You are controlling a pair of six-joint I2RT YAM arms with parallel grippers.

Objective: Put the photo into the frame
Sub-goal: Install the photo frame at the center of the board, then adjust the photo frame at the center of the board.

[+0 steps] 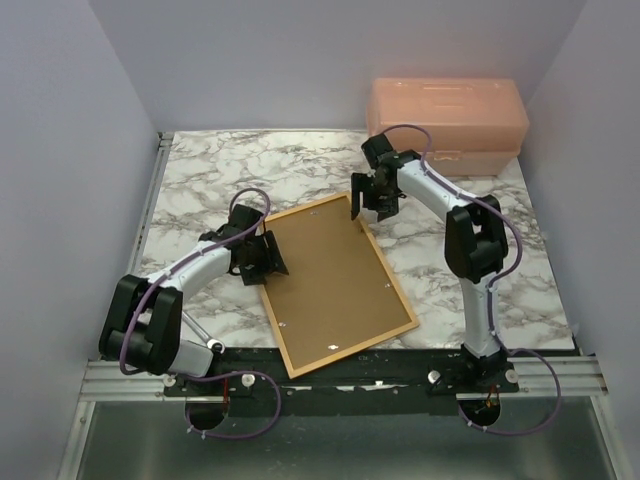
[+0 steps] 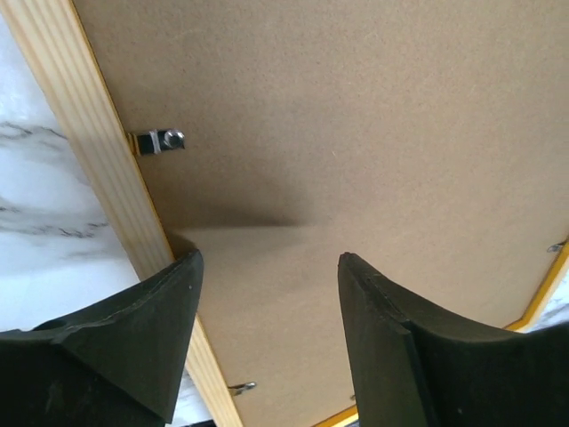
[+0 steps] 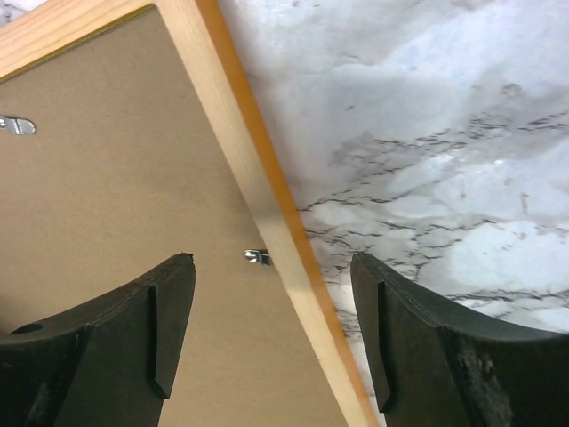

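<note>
1. Nearest, along the table's edge: an aluminium rail [image 1: 120, 375] and both arm bases. Near corner of the frame [image 2: 93, 133] reaching past the marble onto the dark strip between the bases.
2. Lies back-up and askew on the marble table [image 1: 215, 180], between the two arms. Holds a brown backing board [image 1: 335, 285] that fills the opening; cannot tell what sits beneath the board.
3. Left gripper [image 1: 270, 258] at the frame's left long side, jaws apart and gripping nothing. In its wrist view, one finger over the wooden rim and the other over the board; cannot tell whether either touches.
4. Right gripper [image 1: 370, 208] near the frame's far right corner, jaws likewise apart with nothing clamped. Straddles the right rim: one finger above the board, the other above bare marble.
5. Shown clearly only by the wrist views: small metal turn clips [image 2: 160, 140] at the rim's inner edge, tabs over the board, and the pale wood of the rim's back beside its orange outer edge. Shown only from above: the whole frame and both arms.
6. Farthest, in the back right corner: a translucent pink plastic box [image 1: 445, 115], lid shut, contents not discernible.
7. Marble showing from the frame's far-left side to the back wall, and right of the frame to the right arm's base. Walls on the left, back and right.
</note>
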